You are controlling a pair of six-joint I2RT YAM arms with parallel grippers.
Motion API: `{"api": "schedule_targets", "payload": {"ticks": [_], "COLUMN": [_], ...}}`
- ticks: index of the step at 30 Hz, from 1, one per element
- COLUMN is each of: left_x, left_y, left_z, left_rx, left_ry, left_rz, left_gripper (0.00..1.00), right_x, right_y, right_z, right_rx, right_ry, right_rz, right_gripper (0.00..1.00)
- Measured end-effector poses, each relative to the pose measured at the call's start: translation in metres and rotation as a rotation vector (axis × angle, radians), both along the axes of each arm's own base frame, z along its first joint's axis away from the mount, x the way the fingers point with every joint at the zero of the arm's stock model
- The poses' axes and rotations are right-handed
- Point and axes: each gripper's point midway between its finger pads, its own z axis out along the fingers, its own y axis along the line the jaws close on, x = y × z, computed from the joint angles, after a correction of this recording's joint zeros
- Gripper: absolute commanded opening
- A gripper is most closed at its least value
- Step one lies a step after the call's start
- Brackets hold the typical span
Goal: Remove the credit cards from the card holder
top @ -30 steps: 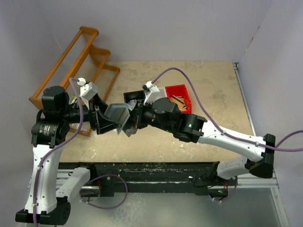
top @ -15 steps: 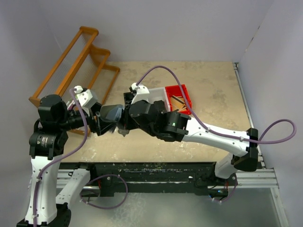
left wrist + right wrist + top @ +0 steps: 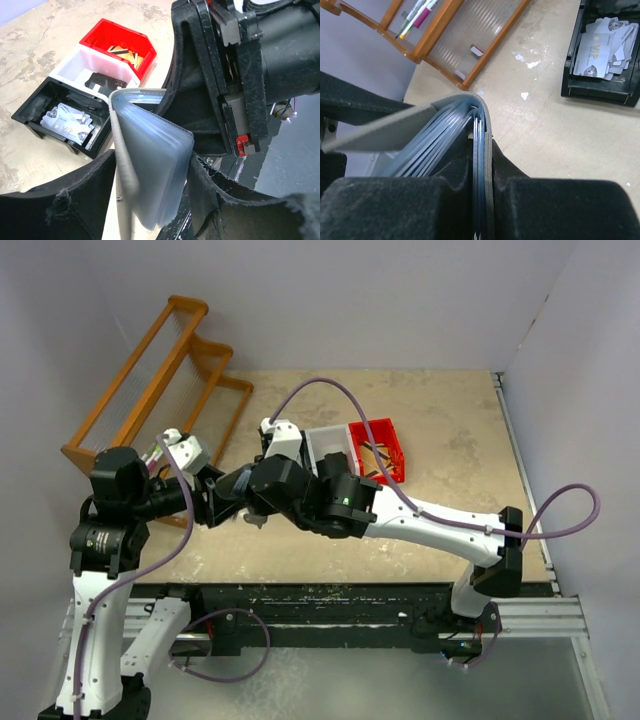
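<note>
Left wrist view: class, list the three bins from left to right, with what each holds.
black bin with the credit cards → white bin with a small black item → red bin with gold-coloured cards

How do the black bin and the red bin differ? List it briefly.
Colour: the black bin is black, the red bin bright red.
Contents: the black bin holds pale cards; the red bin holds gold-coloured cards.
Place: the black bin and the red bin sit at opposite ends of one row, with the white bin between them.
Both are open-topped and rectangular.
</note>
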Motion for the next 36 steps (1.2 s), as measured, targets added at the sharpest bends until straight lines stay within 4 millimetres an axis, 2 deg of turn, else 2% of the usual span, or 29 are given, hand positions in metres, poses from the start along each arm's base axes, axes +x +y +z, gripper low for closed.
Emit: {"api": "schedule_targets", "payload": {"ticks": [4,8,11,13,18,21,25,30,33,36], "left_x": [0.002,0.004,0.003,0.000,-0.014,-0.020,-0.027,-0.039,-0.042,-0.047], "left_y": [0.006,0.011,0.011,0.009,-0.001,-0.010,-0.022,-0.030,-0.032,-0.033], "left_z": [-0.001,-0.003,0.000,0.007,0.028,0.037,0.045,0.056,0.064,0.073], "left_rx": [0.030,0.059,0.059,0.049,-0.018,-0.075,-0.159,-0.246,-0.278,-0.298], "left_ry": [-0.029,-0.032,-0.025,-0.034,-0.015,0.043,0.157,0.303,0.333,0.340], "left_rz": [0.035,0.072,0.073,0.060,-0.006,-0.067,-0.172,-0.272,-0.307,-0.329], "left_gripper": [0.41,0.38,0.37,0.38,0.57,0.61,0.60,0.59,0.57,0.52], "right_x": [-0.003,-0.018,-0.031,-0.039,-0.057,-0.067,-0.076,-0.083,-0.085,-0.087], "right_y": [0.001,-0.006,-0.014,-0.020,-0.031,-0.040,-0.051,-0.054,-0.056,-0.056], "right_z": [0.001,-0.003,0.004,0.009,0.028,0.046,0.066,0.072,0.079,0.084], "right_rx": [0.024,0.063,0.112,0.150,0.243,0.296,0.343,0.361,0.379,0.396], "right_ry": [-0.004,0.009,-0.004,-0.021,-0.074,-0.109,-0.159,-0.190,-0.205,-0.218], "right_rz": [0.012,0.086,0.165,0.217,0.330,0.387,0.450,0.515,0.546,0.575], "right_gripper": [0.00,0.00,0.00,0.00,0.00,0.00,0.00,0.00,0.00,0.00]}}
